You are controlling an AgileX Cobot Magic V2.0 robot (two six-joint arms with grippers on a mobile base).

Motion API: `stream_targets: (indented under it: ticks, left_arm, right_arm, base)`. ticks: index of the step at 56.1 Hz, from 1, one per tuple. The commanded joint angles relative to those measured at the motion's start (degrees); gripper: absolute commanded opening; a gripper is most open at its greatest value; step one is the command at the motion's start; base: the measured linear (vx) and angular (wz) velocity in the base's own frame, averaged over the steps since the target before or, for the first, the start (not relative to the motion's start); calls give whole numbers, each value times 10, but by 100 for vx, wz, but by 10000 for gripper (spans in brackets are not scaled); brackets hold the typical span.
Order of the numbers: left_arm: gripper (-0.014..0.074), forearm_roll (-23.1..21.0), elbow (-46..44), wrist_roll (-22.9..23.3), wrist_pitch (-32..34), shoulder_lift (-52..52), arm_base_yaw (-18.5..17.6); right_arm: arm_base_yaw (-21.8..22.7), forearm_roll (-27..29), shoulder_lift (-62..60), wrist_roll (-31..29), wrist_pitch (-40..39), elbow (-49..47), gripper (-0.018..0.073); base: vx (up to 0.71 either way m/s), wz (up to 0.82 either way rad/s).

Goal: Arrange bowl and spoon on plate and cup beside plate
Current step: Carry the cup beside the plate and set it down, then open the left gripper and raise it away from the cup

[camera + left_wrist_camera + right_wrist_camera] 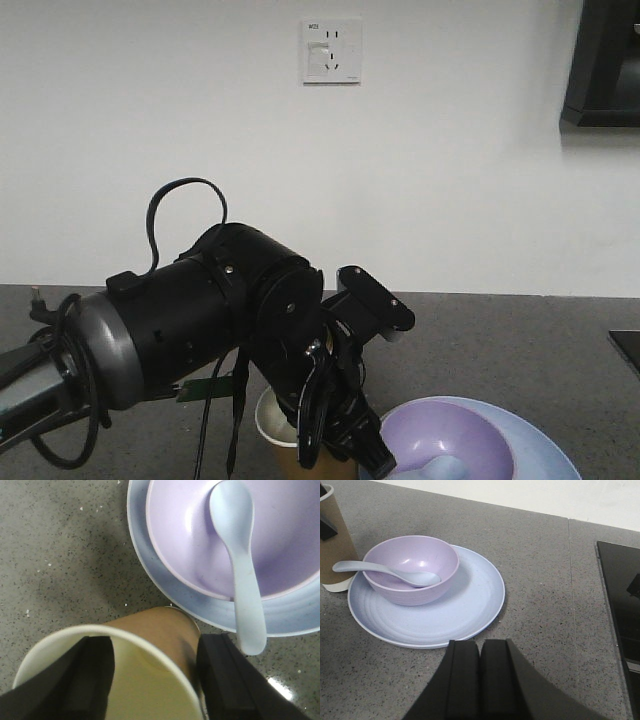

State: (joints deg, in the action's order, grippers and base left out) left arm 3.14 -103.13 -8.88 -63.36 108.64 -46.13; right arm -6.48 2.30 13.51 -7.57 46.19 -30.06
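Front view: my left arm reaches low over the grey surface [500, 340], its pincer [335, 425] open around the wall of the brown paper cup [275, 420], which stands just left of the pale blue plate [545, 445]. The purple bowl [440, 440] sits on that plate. A wall socket [331, 50] hangs on the white wall behind.

Left wrist view: one finger [87, 672] is inside the cup [145, 650], the other outside, wide apart with its wall between them. The spoon [237, 555] lies scoop-down in the bowl [190, 535], its handle crossing the rim of the plate [150, 575].

Right wrist view: my right pincer [480, 672] is closed on nothing, near the plate's [470, 600] near edge. The cup [335, 550] touches the plate's left rim. A black panel [620, 610] lies at right.
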Motion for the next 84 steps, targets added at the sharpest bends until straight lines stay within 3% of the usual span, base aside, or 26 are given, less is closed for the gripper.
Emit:
stream_targets:
  ticks: [1,27,42,69,76,84]
  left_arm:
    - [503,2,-21,6,19,-27,-3]
    - [503,1,-62,5,-24,-29,-5]
    - [503,-22,-95,5,-45,-29,-5]
    - [484,-28,-95,3,-36,-37,-5]
    - [356,-28,-95,1,15,-71,-5]
    - [25,-28,-93,-1,100,-144,-5]
  right_arm:
    - [0,-5,6,-4,-41,-15,-8]
    - [0,-5,6,-4,-41,-15,-8]
    - [0,-5,6,-4,-41,-15,-8]
    - [0,-6,6,-4,-41,-15,-8]
    - [0,-6,6,-4,-48,-15,-8]
    - [0,-4,6,0,-73,-15,-8]
  base:
    - [0,0]
    - [0,0]
    - [0,0]
    - [0,0]
    - [0,0]
    - [0,0]
